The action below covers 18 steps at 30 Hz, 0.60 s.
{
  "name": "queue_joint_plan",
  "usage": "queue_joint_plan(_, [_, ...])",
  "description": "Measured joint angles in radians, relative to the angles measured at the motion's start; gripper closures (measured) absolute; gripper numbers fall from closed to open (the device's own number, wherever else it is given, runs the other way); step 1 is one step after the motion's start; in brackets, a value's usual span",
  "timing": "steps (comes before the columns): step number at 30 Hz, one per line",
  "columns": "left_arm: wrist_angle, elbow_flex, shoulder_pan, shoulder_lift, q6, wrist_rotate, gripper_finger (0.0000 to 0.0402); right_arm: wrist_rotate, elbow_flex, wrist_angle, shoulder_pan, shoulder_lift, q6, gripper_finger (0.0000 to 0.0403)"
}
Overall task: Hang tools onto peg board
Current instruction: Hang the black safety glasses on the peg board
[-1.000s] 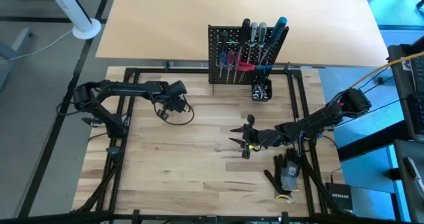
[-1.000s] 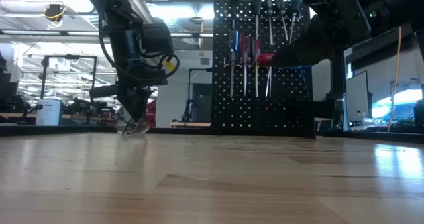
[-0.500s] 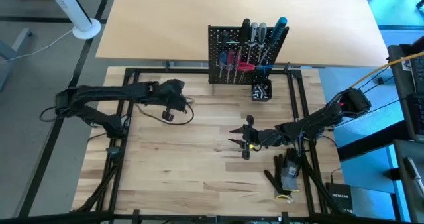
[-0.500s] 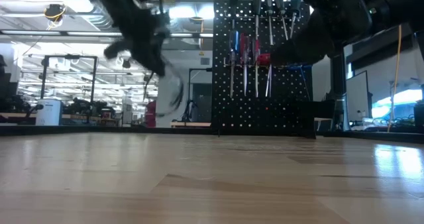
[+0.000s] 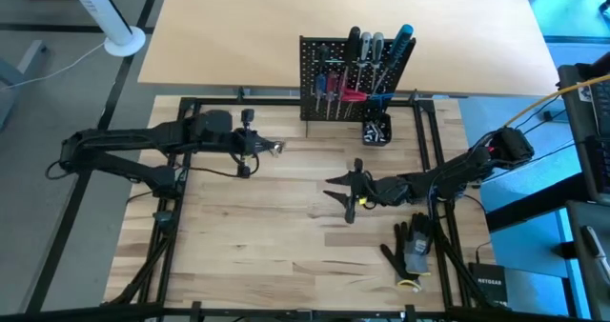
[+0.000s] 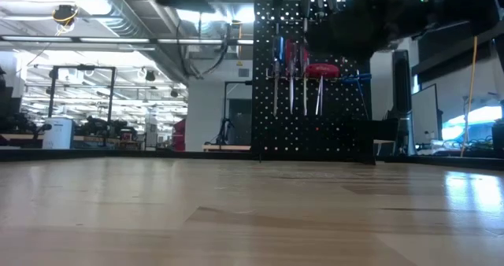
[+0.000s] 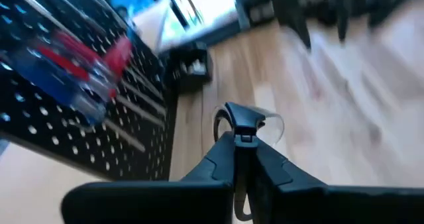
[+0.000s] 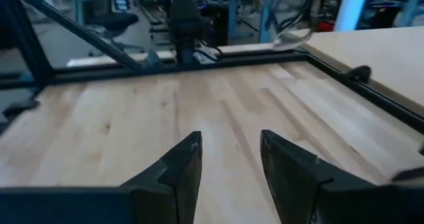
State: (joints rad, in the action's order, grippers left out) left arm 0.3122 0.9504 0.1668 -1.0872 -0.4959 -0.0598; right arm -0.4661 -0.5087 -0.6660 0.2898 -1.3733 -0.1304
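The dark left arm reaches across the table, and its two-finger left gripper is pinched tight together, up in the air. The dark right arm stretches in low from the other side, and its right gripper has its fingers spread apart.

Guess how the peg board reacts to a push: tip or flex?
Probably stiff: the peg board looks a flat rigid panel. Likely top-heavy, upright with screwdrivers hung high, so a high push may tip it.
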Motion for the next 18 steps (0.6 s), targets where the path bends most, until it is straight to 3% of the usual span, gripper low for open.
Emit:
queue_joint_plan(5, [-0.153, 0.0, -0.019, -0.009, 0.094, -0.003, 0.0397, 0.066, -0.035, -0.08, -0.009, -0.043, 0.016, 0.0246])
queue_joint_plan(9, [-0.255, 0.0, -0.029, -0.028, 0.146, -0.003, 0.0396, 0.064, -0.133, -0.088, -0.009, -0.13, 0.118, 0.0246])
queue_joint_plan(14, [-0.307, -0.001, -0.037, -0.055, 0.193, -0.007, 0.0398, -0.028, -0.267, -0.086, -0.009, -0.245, 0.258, 0.0248])
queue_joint_plan(18, [-0.402, -0.001, -0.042, -0.069, 0.232, -0.025, 0.0395, -0.106, -0.376, -0.085, -0.009, -0.339, 0.362, 0.0271])
